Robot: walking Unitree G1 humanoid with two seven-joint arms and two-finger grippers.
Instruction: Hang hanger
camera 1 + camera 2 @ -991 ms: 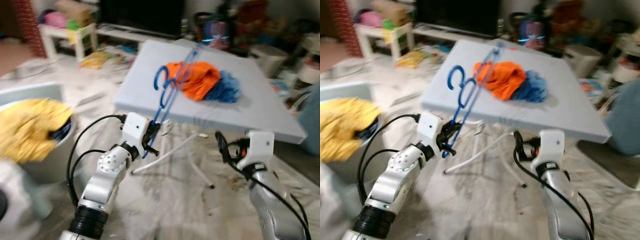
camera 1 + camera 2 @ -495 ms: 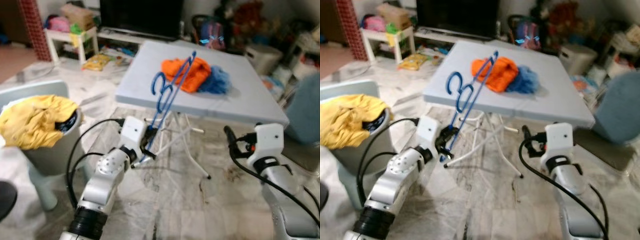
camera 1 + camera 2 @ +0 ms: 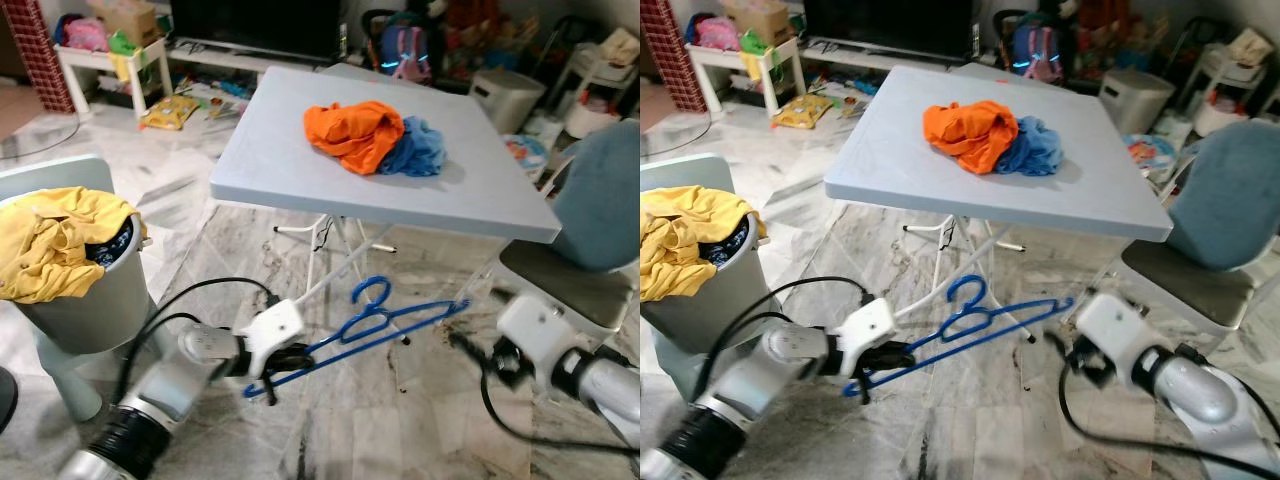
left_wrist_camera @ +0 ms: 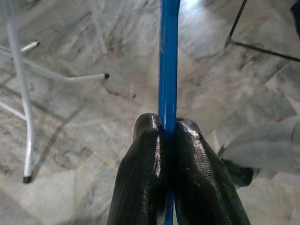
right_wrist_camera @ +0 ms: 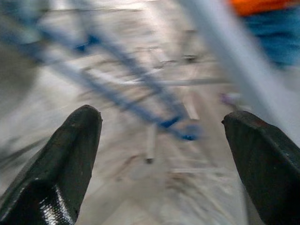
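One blue hanger lies almost level above the marble floor, hook up, in front of the folding table. My left gripper (image 3: 290, 358) is shut on its lower bar near its left end; in the left wrist view the black fingers (image 4: 145, 178) pinch the blue bar (image 4: 168, 61). My right gripper (image 3: 472, 350) hangs low at the right, just past the hanger's far tip, open and holding nothing. The right wrist view is blurred, with its fingertips (image 5: 70, 154) wide apart and blue hanger bars (image 5: 140, 103) beyond them.
An orange garment (image 3: 350, 132) and a blue garment (image 3: 418, 148) lie on the grey folding table (image 3: 270, 170). A grey bin with yellow cloth (image 3: 55, 250) stands at the left. A blue-grey chair (image 3: 590, 220) is at the right. Clutter lines the far wall.
My left arm has dropped and swung the hanger from upright against the table edge to nearly level near the floor. My right arm has moved too, at about the same height. The camera has pulled back and tilted.
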